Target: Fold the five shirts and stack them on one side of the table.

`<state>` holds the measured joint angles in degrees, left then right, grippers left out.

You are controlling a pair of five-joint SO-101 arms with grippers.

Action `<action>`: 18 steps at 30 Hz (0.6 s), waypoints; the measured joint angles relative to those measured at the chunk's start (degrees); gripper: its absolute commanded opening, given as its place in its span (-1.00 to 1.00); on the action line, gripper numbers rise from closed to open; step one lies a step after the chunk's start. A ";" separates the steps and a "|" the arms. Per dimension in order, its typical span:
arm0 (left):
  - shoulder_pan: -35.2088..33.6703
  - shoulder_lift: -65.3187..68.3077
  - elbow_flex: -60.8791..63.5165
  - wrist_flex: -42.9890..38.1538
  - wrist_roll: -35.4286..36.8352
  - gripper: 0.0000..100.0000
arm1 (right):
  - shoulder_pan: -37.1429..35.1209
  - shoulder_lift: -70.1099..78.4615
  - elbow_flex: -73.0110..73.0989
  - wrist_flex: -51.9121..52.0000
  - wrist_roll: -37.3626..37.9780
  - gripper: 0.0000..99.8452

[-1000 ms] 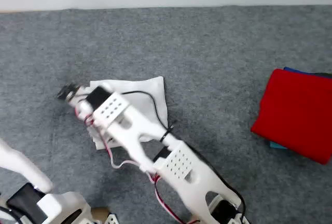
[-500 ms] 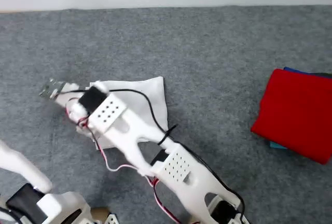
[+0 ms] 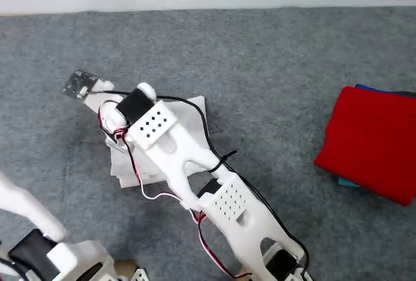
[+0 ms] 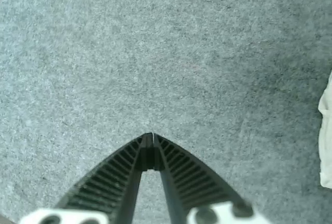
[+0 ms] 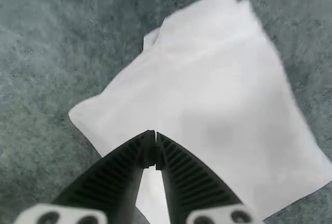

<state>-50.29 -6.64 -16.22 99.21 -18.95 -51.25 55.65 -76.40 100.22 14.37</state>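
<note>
Pressed together on nothing, the right gripper point(image 5: 151, 135) has swung up off the folded white shirt point(image 5: 218, 99) lying left of centre on the table point(image 3: 260, 53), so carrying it to the red-topped stack point(image 3: 374, 141) at the right edge likely remains.

Right end effector point(image 3: 81, 86): in the high view it has swung from the left edge of the white folded cloth shirt point(image 3: 195, 115), first out to the left, then up toward the upper left of the frame. It now sits higher over the grey felt-covered desk point(image 3: 273, 60).
Right arm point(image 3: 188, 157): it has turned with the end effector, and its wrist block has moved up the frame and a little right, covering more of the shirt's upper left corner.
</note>
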 measured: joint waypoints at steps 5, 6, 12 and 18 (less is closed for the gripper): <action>0.88 0.00 0.00 0.00 0.00 -0.97 | 0.26 1.23 -0.09 0.00 1.49 -0.98; 0.88 0.00 0.00 0.00 0.00 -0.97 | 0.26 2.11 -0.09 0.00 1.49 -0.98; 0.88 0.00 0.00 0.00 0.00 -0.97 | -4.48 7.38 -0.09 0.00 -0.53 -0.98; 0.88 0.00 0.00 0.00 0.00 -0.97 | -8.97 9.32 -0.09 0.00 -2.29 -0.98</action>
<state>-49.41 -6.64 -16.22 99.21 -18.95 -60.22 64.97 -76.48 100.22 12.09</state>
